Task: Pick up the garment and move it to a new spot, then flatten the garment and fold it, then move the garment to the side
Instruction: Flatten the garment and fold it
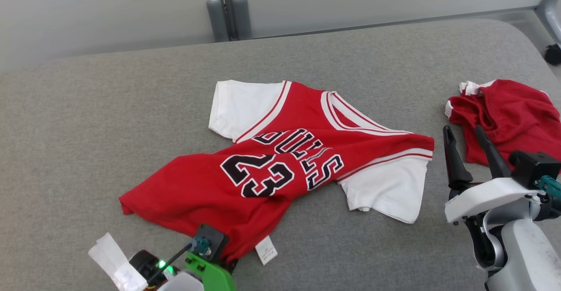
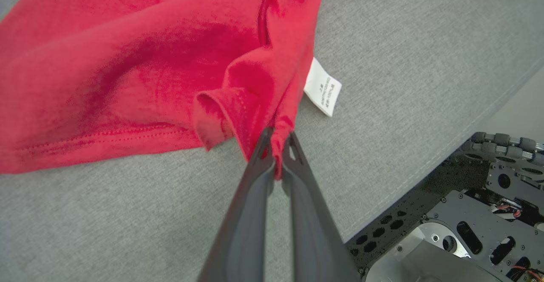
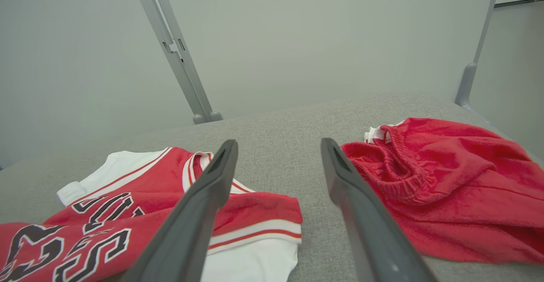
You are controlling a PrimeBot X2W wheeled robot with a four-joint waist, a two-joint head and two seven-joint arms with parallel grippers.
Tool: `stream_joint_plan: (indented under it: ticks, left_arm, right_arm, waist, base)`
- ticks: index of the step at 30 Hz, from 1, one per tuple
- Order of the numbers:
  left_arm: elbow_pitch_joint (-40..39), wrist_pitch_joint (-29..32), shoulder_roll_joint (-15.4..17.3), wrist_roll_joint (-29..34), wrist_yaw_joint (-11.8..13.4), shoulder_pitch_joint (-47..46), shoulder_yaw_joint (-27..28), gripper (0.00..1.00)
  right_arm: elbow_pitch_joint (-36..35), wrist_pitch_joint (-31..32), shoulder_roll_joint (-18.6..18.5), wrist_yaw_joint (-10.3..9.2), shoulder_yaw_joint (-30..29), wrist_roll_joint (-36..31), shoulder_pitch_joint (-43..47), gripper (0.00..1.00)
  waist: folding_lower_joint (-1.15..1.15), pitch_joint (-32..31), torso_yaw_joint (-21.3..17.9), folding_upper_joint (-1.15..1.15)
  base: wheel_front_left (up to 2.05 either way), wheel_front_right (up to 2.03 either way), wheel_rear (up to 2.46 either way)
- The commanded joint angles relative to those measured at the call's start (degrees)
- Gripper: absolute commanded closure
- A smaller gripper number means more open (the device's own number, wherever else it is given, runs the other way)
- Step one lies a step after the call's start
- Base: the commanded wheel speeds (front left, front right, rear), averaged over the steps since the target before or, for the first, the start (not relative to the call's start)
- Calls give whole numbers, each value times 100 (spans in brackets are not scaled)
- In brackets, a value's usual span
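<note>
The garment [image 1: 280, 159], a red jersey T-shirt with white sleeves and "BULLS 23" lettering, lies rumpled on the grey padded table [image 1: 109, 107]. Its white label [image 1: 266, 250] sticks out at the near hem. In the left wrist view my left gripper [image 2: 278, 146] is shut on a bunched fold of the red hem [image 2: 255, 103], beside the label [image 2: 323, 87]. The left wrist mount [image 1: 206, 256] sits at the garment's near edge in the head view. My right gripper [image 1: 463, 135] stands open above the table, right of the garment's white sleeve [image 1: 390, 190]; in its own view the fingers [image 3: 212, 184] frame part of the garment and bare table.
Crumpled red shorts [image 1: 508, 115] lie at the table's right end, just beyond my right gripper; they also show as red cloth [image 3: 446, 188] in the right wrist view. A grey post [image 1: 228, 10] stands behind the table. The robot's base [image 2: 467, 231] lies beyond the near table edge.
</note>
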Motion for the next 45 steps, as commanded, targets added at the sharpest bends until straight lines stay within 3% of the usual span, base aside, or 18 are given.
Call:
stream_joint_plan:
  ticks: [1,5,10,11,12,13,14,18,26,32,38,45]
  left_arm:
    - [-97,92,122,-22,-5,164,-24,100]
    - [-256,261,427,-63,137,465,22,100]
    - [-66,179,515,-205,192,727,41,100]
    - [-7,130,513,-222,176,746,46,77]
    - [58,65,479,-253,149,752,61,64]
    - [165,13,460,-280,123,777,65,41]
    - [231,-31,460,-268,101,787,53,0]
    - [273,-272,376,-333,69,804,128,0]
    - [-237,-526,642,-361,486,975,520,0]
    - [-588,-1051,764,-279,742,600,1081,0]
    - [138,-1260,645,-512,416,-119,1340,0]
    - [1552,-1242,391,-882,-139,-1095,1459,0]
  right_arm:
    - [-10,36,-41,0,-9,24,63,0]
    - [-41,136,-74,0,-35,32,120,0]
    - [-91,248,-123,0,-86,31,163,0]
    - [-102,271,-126,0,-96,32,177,0]
    - [-107,283,-130,0,-111,29,193,0]
    - [-108,317,-131,0,-104,24,214,0]
    - [-111,332,-127,0,-92,22,224,0]
    - [-125,370,-100,0,-94,3,270,0]
    - [-182,326,-54,0,-109,27,383,0]
    - [-242,307,-25,0,-84,6,330,0]
    - [-307,308,-2,-1,65,-8,100,0]
    - [-263,227,42,0,137,12,-159,0]
  waist:
    - [0,-166,235,0]
    - [0,-210,340,0]
    - [0,-264,420,0]
    - [0,-268,434,0]
    - [0,-275,452,0]
    - [0,-288,470,0]
    - [0,-294,478,0]
    - [0,-341,530,0]
    - [0,-406,553,0]
    - [0,-283,524,0]
    - [0,62,304,0]
    - [0,486,-24,0]
  base:
    - [0,0,0]
    - [0,0,0]
    - [0,0,0]
    - [0,0,0]
    - [0,0,0]
    - [0,0,0]
    - [0,0,0]
    - [0,0,0]
    - [0,0,0]
    - [0,0,0]
    - [0,0,0]
    - [0,0,0]
